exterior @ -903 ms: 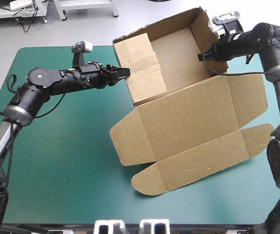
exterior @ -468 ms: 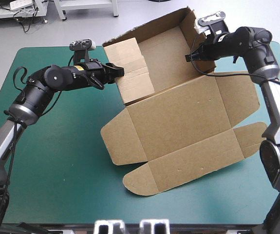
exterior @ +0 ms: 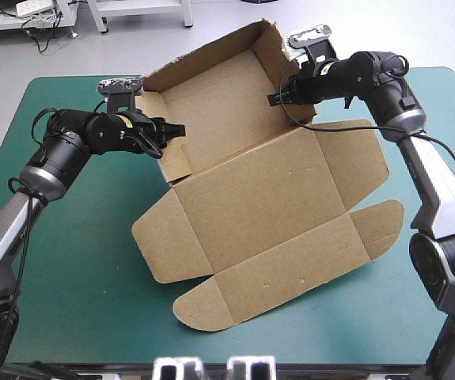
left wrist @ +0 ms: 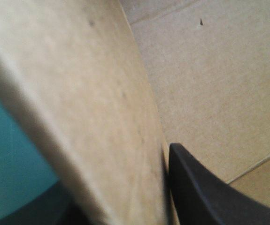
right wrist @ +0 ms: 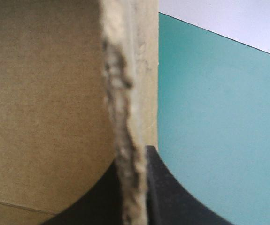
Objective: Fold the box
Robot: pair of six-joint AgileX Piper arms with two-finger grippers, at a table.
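Box [exterior: 274,198]: brown board, part-formed. The tray half is at the far side of the table, with its far corner reaching past the table's far edge. The lid [exterior: 267,229] lies spread flat toward the near side, its side flaps and end flap unfolded on the teal-green cover [exterior: 77,261].

Walls: the far wall [exterior: 211,59], left wall [exterior: 172,158] and right wall [exterior: 290,63] are all up, and the tray floor is open to view. Cannot tell whether the tray sits flat or is held tipped.

Left gripper [exterior: 172,129]: part open, astride the left wall near its top edge. In the wrist view the sheet runs between the fingers. One black finger [left wrist: 205,197] presses on the inner face with the tray floor ahead of it. The other is mostly hidden behind the board, with cover showing on that side.

Right gripper [exterior: 277,98]: pinched on the right wall. In the wrist view the wall's ragged cut edge stands between the fingers [right wrist: 172,197], which are all but together. The inner face is to one side and bare cover to the other.

Progress, as a judgement: roughly midway. The tray shape is raised, but only the right wall is held in a closed grip, and neither side wall looks locked. No tucked fold is visible. Left to do: tuck the walls so they stand unaided. The lid flaps are untouched.
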